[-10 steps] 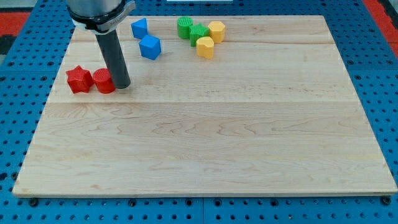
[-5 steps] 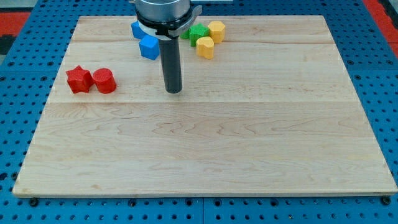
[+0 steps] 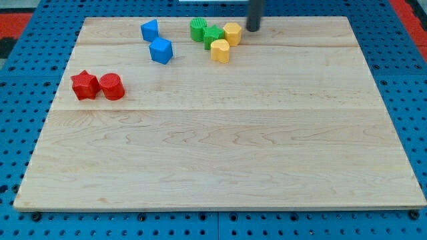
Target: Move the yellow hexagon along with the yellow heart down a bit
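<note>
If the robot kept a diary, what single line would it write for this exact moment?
my tip: top edge, right of yellow hexagon, apart | yellow heart: below-left of hexagon | green blocks: beside both | push down: not begun

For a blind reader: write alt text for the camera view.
My tip rests near the wooden board's top edge, just right of the yellow hexagon, apart; the yellow heart sits below-left, beside two green blocks.

No readable text, labels, numbers or signs anywhere
</note>
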You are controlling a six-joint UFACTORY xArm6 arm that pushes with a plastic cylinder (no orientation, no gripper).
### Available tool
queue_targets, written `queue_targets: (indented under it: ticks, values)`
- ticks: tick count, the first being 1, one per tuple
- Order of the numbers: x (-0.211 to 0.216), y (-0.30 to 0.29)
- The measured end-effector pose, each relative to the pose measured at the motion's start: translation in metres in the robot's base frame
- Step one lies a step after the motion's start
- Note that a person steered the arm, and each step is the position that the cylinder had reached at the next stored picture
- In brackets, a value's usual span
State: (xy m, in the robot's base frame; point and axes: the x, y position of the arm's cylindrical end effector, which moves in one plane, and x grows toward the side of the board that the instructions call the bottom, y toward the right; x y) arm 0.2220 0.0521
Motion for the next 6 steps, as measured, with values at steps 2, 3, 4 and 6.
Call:
queue_targets:
  ticks: [2,3,4,6]
  values:
    - [0.003,-0.019]
    - [0.025,-0.008]
    - [0.047,-0.005]
    - [0.134,0.006]
